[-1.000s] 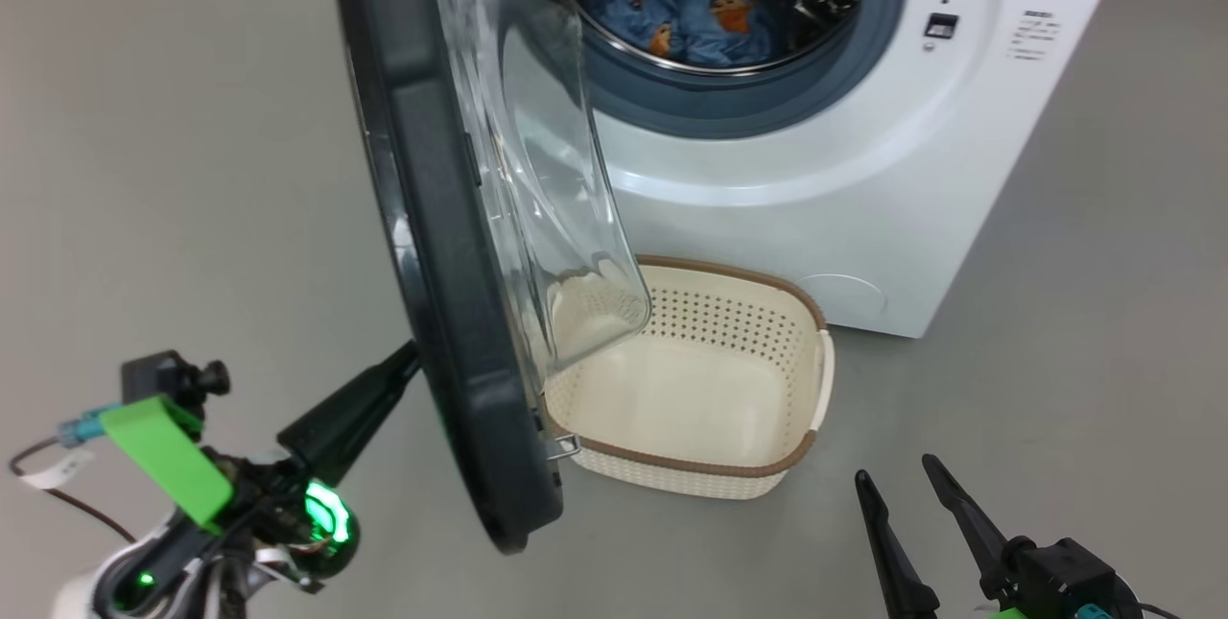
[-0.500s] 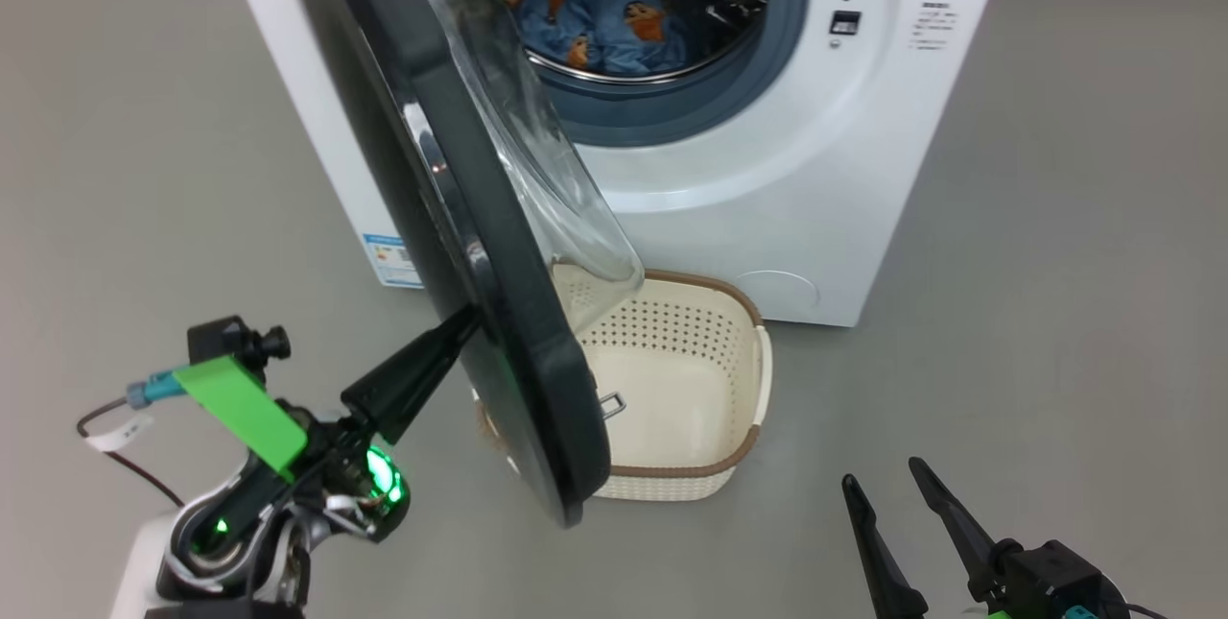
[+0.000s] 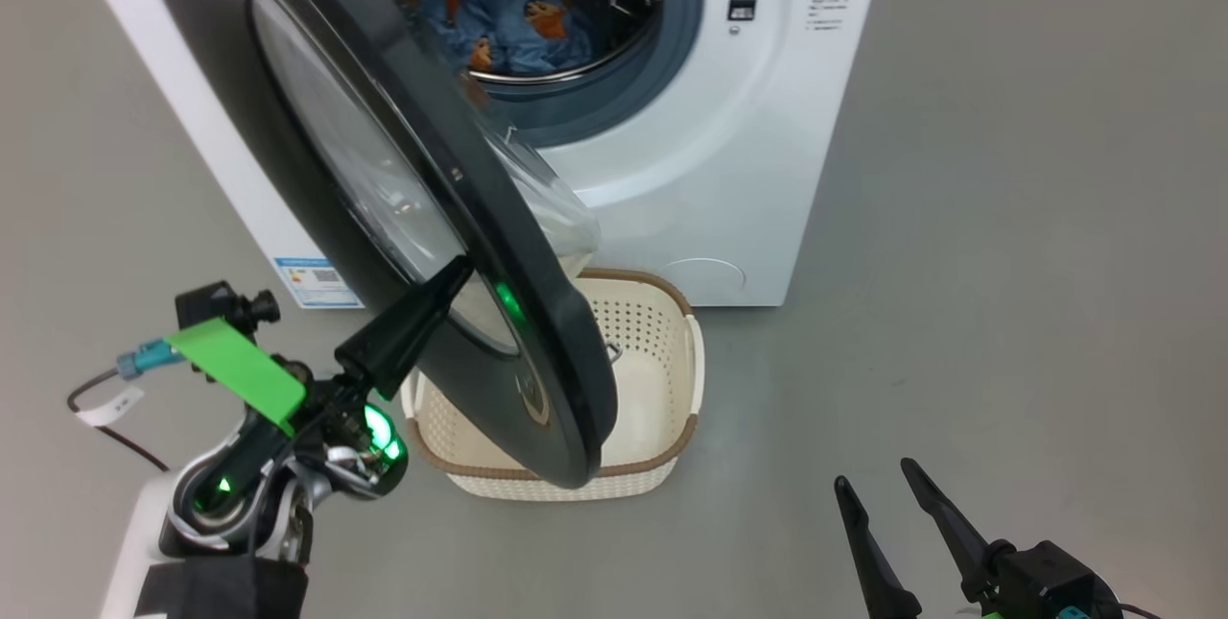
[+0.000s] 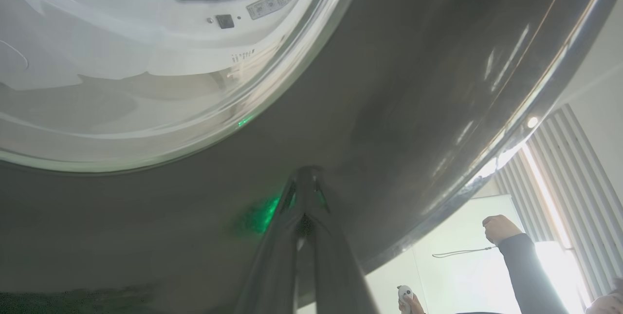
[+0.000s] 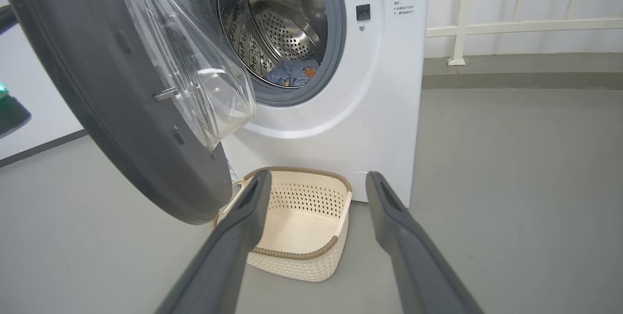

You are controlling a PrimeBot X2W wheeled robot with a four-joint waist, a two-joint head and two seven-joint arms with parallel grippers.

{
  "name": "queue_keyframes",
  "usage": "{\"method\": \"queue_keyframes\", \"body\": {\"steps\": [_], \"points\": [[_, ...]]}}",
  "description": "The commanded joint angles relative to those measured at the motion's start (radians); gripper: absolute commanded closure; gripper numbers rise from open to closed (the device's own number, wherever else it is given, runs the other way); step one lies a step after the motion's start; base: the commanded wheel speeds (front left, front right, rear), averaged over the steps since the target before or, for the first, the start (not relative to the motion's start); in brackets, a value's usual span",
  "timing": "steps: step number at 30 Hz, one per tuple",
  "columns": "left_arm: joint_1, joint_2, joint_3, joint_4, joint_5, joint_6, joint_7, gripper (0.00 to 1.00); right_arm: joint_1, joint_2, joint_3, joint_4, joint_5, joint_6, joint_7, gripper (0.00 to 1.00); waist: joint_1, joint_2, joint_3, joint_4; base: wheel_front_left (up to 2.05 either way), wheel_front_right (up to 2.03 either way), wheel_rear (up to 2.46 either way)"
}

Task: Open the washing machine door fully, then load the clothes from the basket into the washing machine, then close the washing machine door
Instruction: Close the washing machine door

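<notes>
The washing machine [image 3: 729, 168] stands at the top, its door [image 3: 537, 312] half swung, black rim and glass window towards me. My left gripper [image 3: 459, 272] is shut, its tips pressed against the door's outer black rim [image 4: 389, 85], seen close in the left wrist view [image 4: 305, 174]. The light blue clothes [image 3: 499, 14] lie inside the steel drum, also visible in the right wrist view [image 5: 292, 71]. The basket [image 3: 633, 480] sits on the floor below the door, and its inside looks bare [image 5: 302, 265]. My right gripper [image 3: 873, 477] hangs open at the lower right, holding nothing [image 5: 317, 176].
A blue label sticker [image 3: 312, 278] is on the machine's left side. In the left wrist view a person's sleeve [image 4: 521, 260] and hand show past the door's edge, with a small white device [image 4: 405, 297] in the other hand. A white railing [image 5: 486, 27] runs behind the machine.
The door has swung towards the drum opening with my shut left gripper against its outer face. The head camera has turned, shifting the machine leftwards in the picture. The right gripper has moved a little.
</notes>
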Motion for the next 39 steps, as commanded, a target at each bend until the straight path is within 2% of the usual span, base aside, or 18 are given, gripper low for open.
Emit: {"method": "queue_keyframes", "body": {"steps": [1,19,21,23,24,25,28,29,33,36,39], "points": [[-0.057,0.012,0.026,-0.022,0.001,-0.010,-0.005,1.00,-0.016,-0.001,0.029,-0.025,0.007,0.006,-0.005,0.00,0.0000,0.0000,0.007,-0.020,0.00,0.00,0.00],[-0.095,0.012,0.003,0.034,0.015,-0.010,-0.062,1.00,-0.017,-0.001,0.031,-0.026,0.017,0.006,-0.005,0.00,0.0000,0.0000,-0.007,-0.082,0.00,0.00,0.00],[-0.089,0.013,0.007,0.027,0.043,-0.010,-0.079,1.00,-0.015,-0.001,0.030,-0.026,0.020,0.006,-0.005,0.00,0.0000,0.0000,-0.008,-0.081,0.00,0.00,0.00],[-0.077,0.029,0.000,0.015,0.114,-0.010,-0.119,1.00,-0.015,-0.001,0.029,-0.027,0.023,0.006,-0.005,0.00,0.0000,0.0000,-0.010,-0.080,0.00,0.00,0.00],[-0.068,0.038,-0.011,0.004,0.154,-0.010,-0.138,0.92,-0.015,-0.001,0.028,-0.027,0.024,0.006,-0.005,0.00,0.0000,0.0000,-0.010,-0.080,0.00,0.00,0.00],[-0.056,0.045,-0.023,-0.010,0.188,-0.010,-0.156,0.76,-0.016,-0.001,0.026,-0.027,0.025,0.006,-0.005,0.00,0.0000,0.0000,-0.011,-0.079,0.00,0.00,0.00],[-0.013,0.081,-0.070,-0.061,0.305,-0.010,-0.227,0.03,-0.016,-0.001,0.018,-0.028,0.029,0.006,-0.005,0.00,0.0000,0.0000,-0.018,-0.074,0.00,0.00,0.00],[0.002,0.093,-0.086,-0.075,0.340,-0.010,-0.255,0.00,-0.016,-0.001,0.014,-0.029,0.030,0.006,-0.005,0.00,0.0000,0.0000,-0.021,-0.071,0.00,0.00,0.00],[0.063,0.156,-0.147,-0.114,0.473,-0.010,-0.390,0.00,-0.007,-0.001,0.003,-0.028,0.034,0.006,-0.005,0.00,0.0000,0.0000,-0.040,-0.065,0.00,0.00,0.00],[0.103,0.215,-0.187,-0.083,0.629,-0.010,-0.535,0.00,0.004,-0.001,-0.007,-0.028,0.033,0.006,-0.005,0.00,0.0000,0.0000,-0.057,-0.059,0.00,0.00,0.00],[0.138,0.220,-0.195,-0.026,0.740,-0.009,-0.679,0.00,0.012,-0.001,-0.022,-0.034,0.031,0.006,-0.005,0.00,0.0000,0.0000,-0.068,-0.057,0.00,0.00,0.00]]}}
